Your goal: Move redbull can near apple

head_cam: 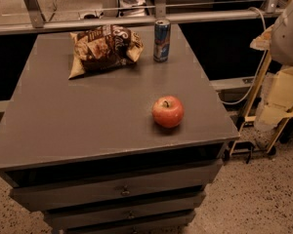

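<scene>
Gripper is in shot right now, below the white rounded arm shell (pixel 289 30) at the upper right edge, off to the side of the table, but I can't tell whether it's clenched or released. Over on the grey table (pixel 63 121), the redbull can (pixel 161 40) stands upright at the far edge, long axis vertical, silver top facing up, and nothing is touching it. Just to its left lies the brown snack bag (pixel 105 48), flat and crumpled, with its contents hidden. The apple (pixel 168 111) sits near the front right of the tabletop, stem pointing up, well apart from the can. Below the top, the drawers (pixel 122 191) are pushed in, so whatever they hold is out of sight.
</scene>
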Controlling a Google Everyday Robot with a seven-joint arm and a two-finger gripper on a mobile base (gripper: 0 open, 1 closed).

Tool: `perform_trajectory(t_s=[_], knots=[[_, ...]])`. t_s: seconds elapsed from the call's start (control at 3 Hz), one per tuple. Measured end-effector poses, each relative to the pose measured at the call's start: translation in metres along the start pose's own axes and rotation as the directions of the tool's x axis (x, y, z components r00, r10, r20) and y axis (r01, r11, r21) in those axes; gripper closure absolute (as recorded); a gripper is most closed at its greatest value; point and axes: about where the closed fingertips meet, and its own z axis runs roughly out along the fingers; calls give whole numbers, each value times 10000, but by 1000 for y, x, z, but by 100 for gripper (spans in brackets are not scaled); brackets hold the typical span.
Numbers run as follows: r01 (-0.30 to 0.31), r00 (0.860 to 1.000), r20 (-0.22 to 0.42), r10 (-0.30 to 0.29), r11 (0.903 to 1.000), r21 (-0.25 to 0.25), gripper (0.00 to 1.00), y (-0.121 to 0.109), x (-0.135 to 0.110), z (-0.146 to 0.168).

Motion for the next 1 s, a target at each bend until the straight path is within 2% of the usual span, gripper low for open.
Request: perform_trajectory(t_s=[0.33,0.67,1.0], knots=[[0,10000,1,0,10000,2,0,0,0,0],[-30,9996,266,32,10000,-53,0,-7,-2,2],[-109,9960,888,81,9994,319,0,-48,-7,6]])
